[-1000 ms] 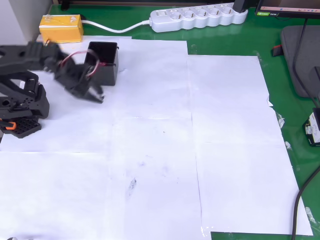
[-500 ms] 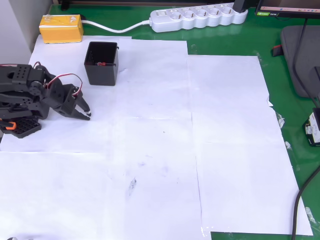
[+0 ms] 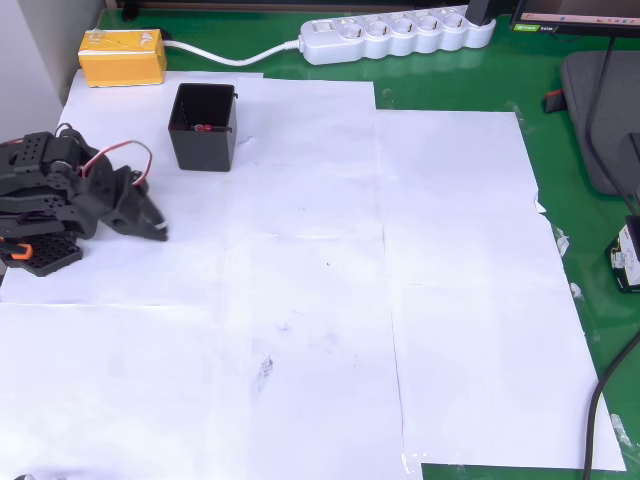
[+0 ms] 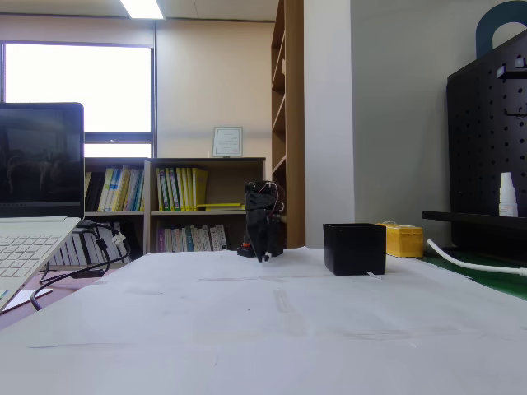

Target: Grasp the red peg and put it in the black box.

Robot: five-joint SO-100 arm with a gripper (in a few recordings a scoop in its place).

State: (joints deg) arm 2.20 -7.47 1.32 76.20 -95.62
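From the fixed view the black box shows just its outer wall, so whatever sits inside is screened off. Overhead, the red peg is a tiny speck in there, too small to tell upright from tipped. The gripper folds tight against the arm, fingers merging into one dark wedge, gap unreadable. The yellow block is mostly visible behind the box.

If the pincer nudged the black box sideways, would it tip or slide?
The box would probably slide: it looks rigid, square and flat-based on smooth paper. Its tall walls could tip if pushed near the rim. Likely light, holding just the peg.
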